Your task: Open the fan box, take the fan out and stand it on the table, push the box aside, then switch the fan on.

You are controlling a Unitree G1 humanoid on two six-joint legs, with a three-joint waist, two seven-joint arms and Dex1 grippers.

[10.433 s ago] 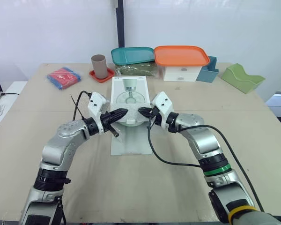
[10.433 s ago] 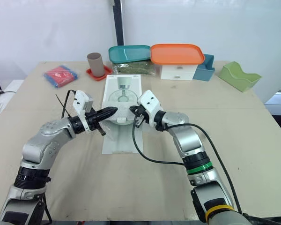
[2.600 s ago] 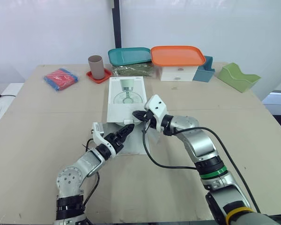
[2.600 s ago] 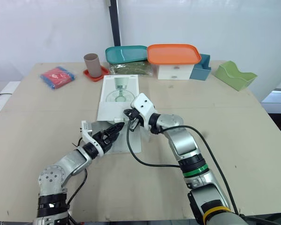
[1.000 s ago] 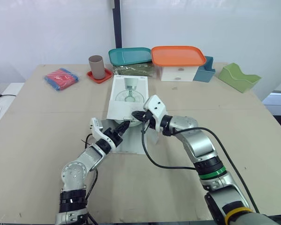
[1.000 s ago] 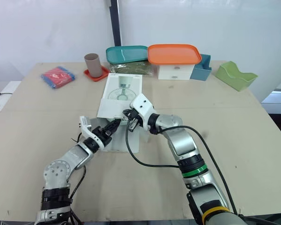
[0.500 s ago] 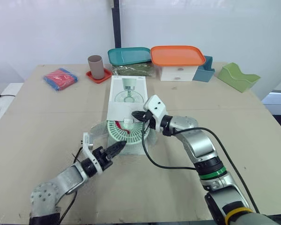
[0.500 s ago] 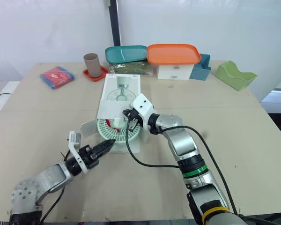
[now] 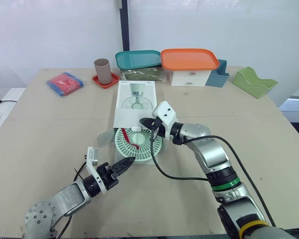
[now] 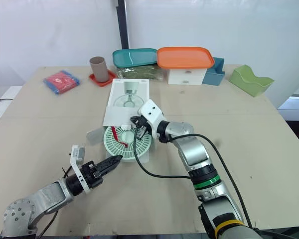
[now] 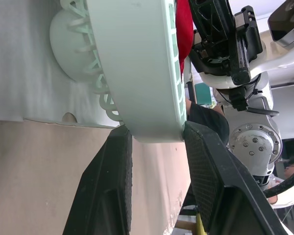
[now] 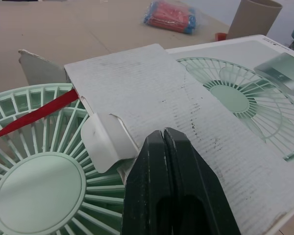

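A pale beige table (image 9: 50,129) stands before a white wall. The fan box (image 9: 135,102) lies flat at its middle, a white corrugated carton with a fan printed on its top. The fan (image 9: 139,145) lies face up at the box's near, open end, partly drawn out, with its far edge under the carton's top panel. It is a round mint-green plastic grille of thin radial ribs around a smooth hub, with a red strap (image 9: 131,139) across it.

The left gripper (image 9: 125,162) reaches in low from the box's near side. Its two black fingers are open on either side of the fan's thick rim, seemingly to draw it clear. The right gripper (image 9: 143,122), fingers pressed together, bears down on the box's top panel beside a small curled tab (image 12: 105,147), probably to pin the light carton while the fan slides.

Beyond the box's far end stand a brown cup (image 9: 104,70), a teal tray (image 9: 139,58) and an orange-lidded container (image 9: 192,64).
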